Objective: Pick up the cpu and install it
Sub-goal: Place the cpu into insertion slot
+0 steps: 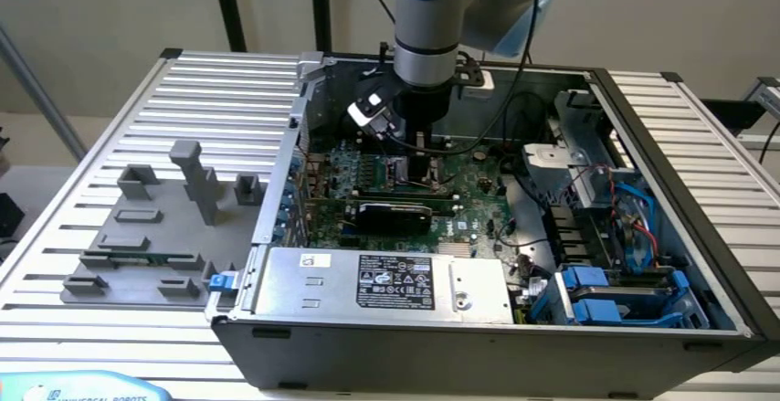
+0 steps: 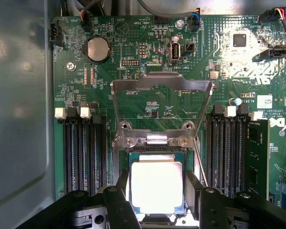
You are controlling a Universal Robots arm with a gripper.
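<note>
The cpu (image 2: 156,187), a square chip with a bright silvery top, sits over the socket (image 2: 155,151) on the green motherboard (image 2: 133,67). My gripper (image 2: 157,185) is down over it, with a black finger (image 2: 122,183) against one side of the chip and the other finger against the opposite side, so it is shut on the cpu. I cannot tell whether the chip is seated or just above the socket. The socket's metal load plate (image 2: 161,93) stands swung open beyond it. In the exterior view my gripper (image 1: 412,145) reaches down into the open computer case (image 1: 488,337) onto the motherboard (image 1: 378,195).
Memory slots (image 2: 83,152) flank the socket, with a green memory stick (image 2: 257,157) in one. A power supply (image 1: 384,282) and blue drive bays (image 1: 609,296) fill the case front. On the exterior view's left, grey fixture blocks (image 1: 195,177) and a memory stick (image 1: 141,258) lie on the table.
</note>
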